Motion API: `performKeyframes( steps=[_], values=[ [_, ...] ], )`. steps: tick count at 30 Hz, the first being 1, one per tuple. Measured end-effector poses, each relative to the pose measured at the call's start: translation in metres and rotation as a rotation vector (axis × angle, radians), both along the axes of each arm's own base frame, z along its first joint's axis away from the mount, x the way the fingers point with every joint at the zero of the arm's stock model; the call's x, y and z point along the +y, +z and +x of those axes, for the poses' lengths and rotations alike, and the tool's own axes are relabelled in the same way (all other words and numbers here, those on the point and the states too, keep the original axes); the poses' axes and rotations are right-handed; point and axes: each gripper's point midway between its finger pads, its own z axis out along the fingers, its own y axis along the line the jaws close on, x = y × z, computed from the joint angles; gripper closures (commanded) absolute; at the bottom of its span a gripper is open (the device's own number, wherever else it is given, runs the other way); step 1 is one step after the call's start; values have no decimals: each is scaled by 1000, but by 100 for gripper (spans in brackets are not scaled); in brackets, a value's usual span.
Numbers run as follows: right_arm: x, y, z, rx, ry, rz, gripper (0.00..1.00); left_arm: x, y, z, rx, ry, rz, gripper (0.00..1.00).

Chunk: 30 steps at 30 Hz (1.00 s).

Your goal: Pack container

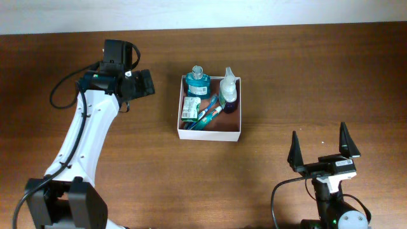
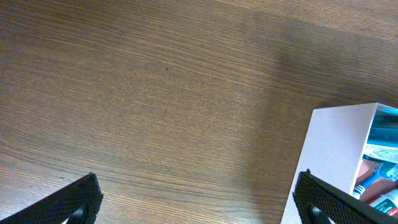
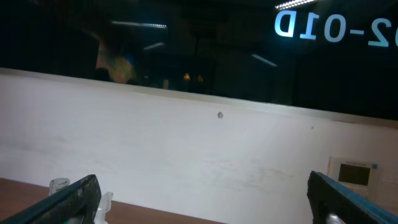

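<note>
The container (image 1: 208, 135), a square shallow box with white walls and a reddish-brown floor, sits mid-table. In it stand a blue bottle (image 1: 198, 81) and a clear spray bottle (image 1: 229, 88), with a green-and-white packet (image 1: 190, 108) and blue-green tubes (image 1: 208, 113) lying beside them. My left gripper (image 1: 141, 84) hovers open just left of the box, holding nothing. In the left wrist view the box's white wall (image 2: 333, 149) lies by the right fingertip (image 2: 329, 199), with bare wood between the jaws. My right gripper (image 1: 323, 145) stands open and empty near the table's front right, fingers pointing away from me.
The table is dark brown wood (image 1: 305, 76), with a white wall along its far edge (image 1: 254, 13). The right wrist view faces that white wall (image 3: 205, 137) and a dark window above it. A black cable (image 1: 63, 89) loops beside the left arm.
</note>
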Motion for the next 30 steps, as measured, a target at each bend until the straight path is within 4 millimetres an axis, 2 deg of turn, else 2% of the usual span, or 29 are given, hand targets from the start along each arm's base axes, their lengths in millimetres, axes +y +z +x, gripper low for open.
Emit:
performKeyframes(
  steps=[11, 20, 30],
  values=[
    [0, -12, -2, 7, 0, 1, 1, 0, 0, 0, 0, 0, 0, 1],
    [8, -66, 14, 240, 39, 15, 2, 0, 0, 0, 0, 0, 0, 1],
    [11, -101, 18, 386, 51, 21, 1, 0, 0, 0, 0, 0, 0, 1]
  ],
)
